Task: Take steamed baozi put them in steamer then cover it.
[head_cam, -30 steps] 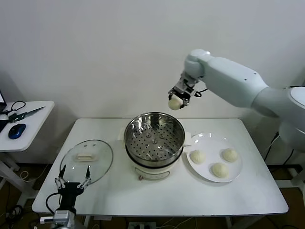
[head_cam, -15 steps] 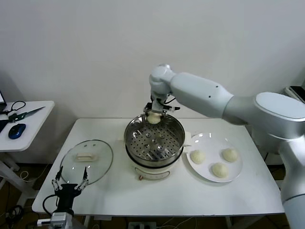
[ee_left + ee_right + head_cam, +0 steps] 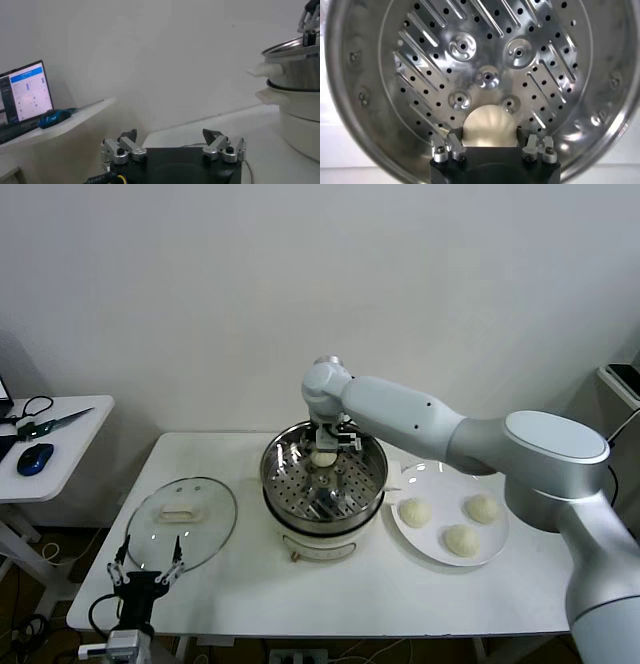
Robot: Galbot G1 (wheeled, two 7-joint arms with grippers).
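Right end effector [image 3: 325, 452] down inside the steamer [image 3: 324, 476], fingers pinching one steamed baozi [image 3: 488, 127] from both sides. Bun sits low over the perforated floor, toward the far wall; whether it touches the floor cannot be told. Bun smooth, cream-white, domed, faint pleats on top.

Steamer: round polished steel basket, bottom punched with rows of holes and a few raised bosses, seated on a white pot base with side handles.

Three more buns [image 3: 415, 512] on a flat white plate [image 3: 438, 480] just right of the steamer. Four buns total.

Cover [image 3: 182, 522] lies flat on the counter [image 3: 400, 584], left of the steamer: clear glass, metal rim, cream block handle at centre.

Left end effector [image 3: 146, 564] hangs at the counter's near-left edge, near the cover, fingers spread, nothing between them.

Counter white, matte, rectangular; plain white wall behind. Small side table [image 3: 60, 429] at left with a blue mouse [image 3: 35, 457] and scissors [image 3: 45, 422].
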